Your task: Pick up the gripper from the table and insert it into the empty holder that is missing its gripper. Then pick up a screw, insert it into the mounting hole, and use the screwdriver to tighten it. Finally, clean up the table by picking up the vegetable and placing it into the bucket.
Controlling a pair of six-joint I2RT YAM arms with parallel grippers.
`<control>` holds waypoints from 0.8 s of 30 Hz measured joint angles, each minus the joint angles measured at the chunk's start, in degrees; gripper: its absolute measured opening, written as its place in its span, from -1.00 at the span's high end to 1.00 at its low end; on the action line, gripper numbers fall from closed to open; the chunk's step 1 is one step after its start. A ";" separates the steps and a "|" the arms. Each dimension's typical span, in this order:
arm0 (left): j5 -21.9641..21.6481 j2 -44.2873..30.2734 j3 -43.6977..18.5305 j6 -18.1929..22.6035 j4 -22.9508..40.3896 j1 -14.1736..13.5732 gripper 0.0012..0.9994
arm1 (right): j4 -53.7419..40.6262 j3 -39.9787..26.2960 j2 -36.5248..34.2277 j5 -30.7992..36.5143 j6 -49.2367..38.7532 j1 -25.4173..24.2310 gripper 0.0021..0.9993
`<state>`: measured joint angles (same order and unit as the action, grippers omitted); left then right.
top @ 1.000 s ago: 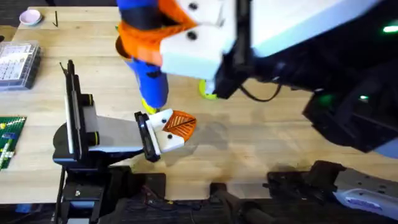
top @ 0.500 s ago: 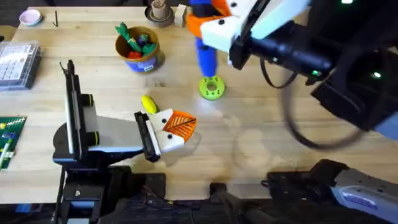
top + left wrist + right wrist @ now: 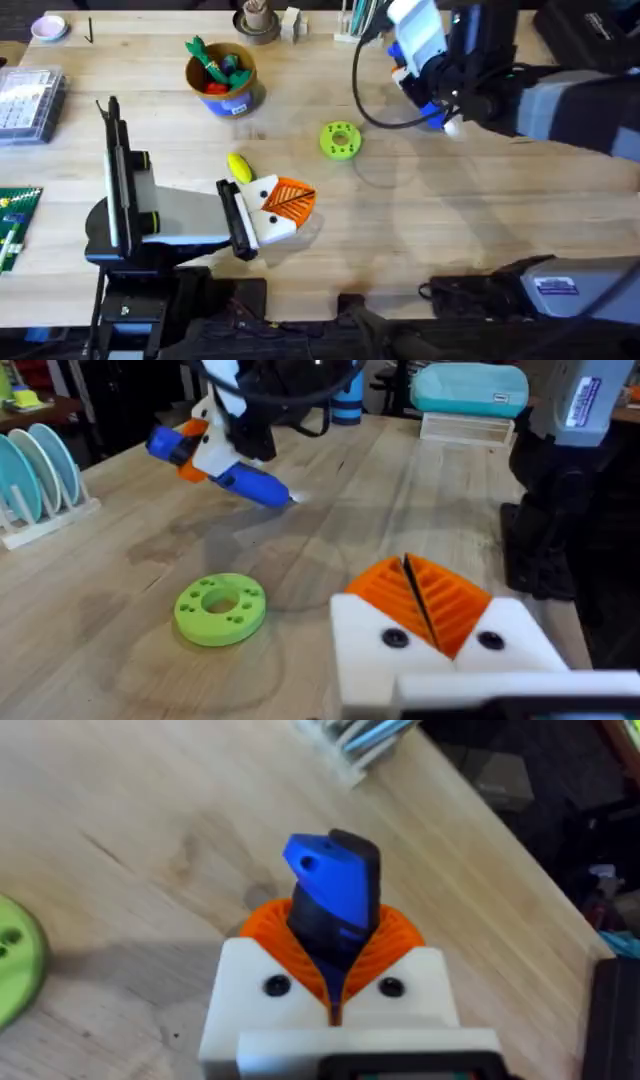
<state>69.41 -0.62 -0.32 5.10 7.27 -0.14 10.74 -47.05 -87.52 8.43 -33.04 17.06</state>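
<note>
screwdriver [image 3: 335, 900]: tip sticking out clear of pads (handle end visible) | vegetable [image 3: 239, 167]: partly behind left gripper [image 3: 285, 205]

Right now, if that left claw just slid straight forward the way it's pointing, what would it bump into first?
Probably the green disc: it lies on the table just ahead of the left gripper, slightly off to one side, so a straight push might only graze it.

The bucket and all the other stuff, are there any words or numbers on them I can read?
None can be read.
The bucket: blue label on its side, print too blurred.
Turquoise box in the left wrist view: small white label, too small to read.
Right arm's casing: blue-and-white sticker, blurred.
Screwdriver, held by the right end effector: no lettering visible.
</note>
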 joint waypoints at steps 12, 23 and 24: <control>0.01 0.00 0.00 0.00 0.01 0.00 1.00 | 1.65 -0.62 -11.98 2.71 -8.94 0.57 0.97; 0.02 0.00 0.00 0.00 0.00 0.00 1.00 | 2.91 -1.64 -12.94 2.27 -8.31 0.22 -0.80; 0.00 0.00 0.00 0.00 0.01 0.00 1.00 | 2.79 -1.66 -12.94 2.25 -8.14 0.28 -0.81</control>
<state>69.41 -0.62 -0.32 5.10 7.28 -0.14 13.53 -48.71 -100.47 10.68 -41.18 17.34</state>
